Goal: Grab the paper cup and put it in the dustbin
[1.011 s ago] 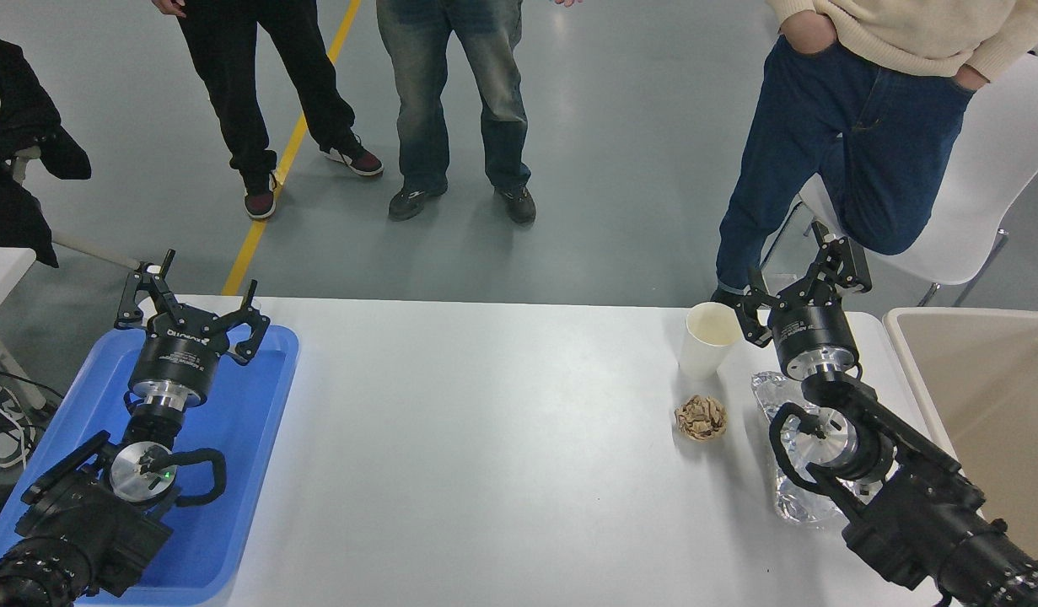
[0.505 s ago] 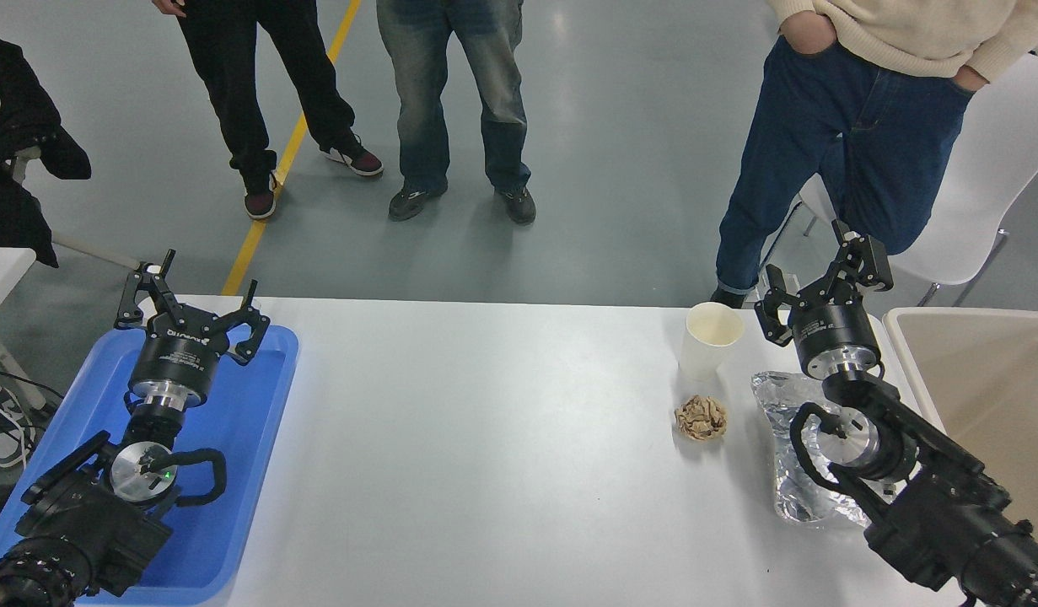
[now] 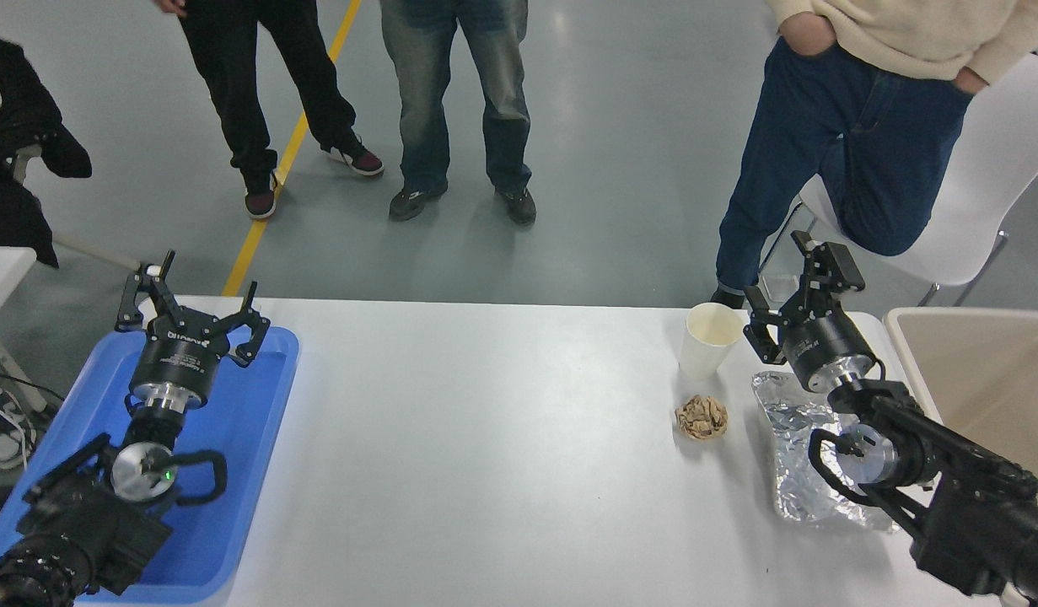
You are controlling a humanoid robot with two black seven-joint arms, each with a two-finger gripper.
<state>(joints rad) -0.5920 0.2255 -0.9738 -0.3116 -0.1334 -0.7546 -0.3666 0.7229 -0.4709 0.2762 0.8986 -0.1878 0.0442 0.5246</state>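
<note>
The white paper cup (image 3: 707,339) stands upright near the table's far edge, right of centre. My right gripper (image 3: 793,291) is open and empty, just right of the cup; its left finger is close to the cup's rim, apart from it. The beige dustbin (image 3: 905,354) stands at the table's right side, cut off by the picture's edge. My left gripper (image 3: 190,299) is open and parked over the blue tray at the lower left.
A crumpled brown paper ball (image 3: 701,417) lies just in front of the cup. A crinkled silver foil sheet (image 3: 801,459) lies under my right arm. The blue tray (image 3: 257,438) is at the left. People stand at the far side, one against a white chair (image 3: 991,169).
My right gripper swung right and away from the cup, then came back left and turned toward it. The cup, ball and left arm have not moved.
</note>
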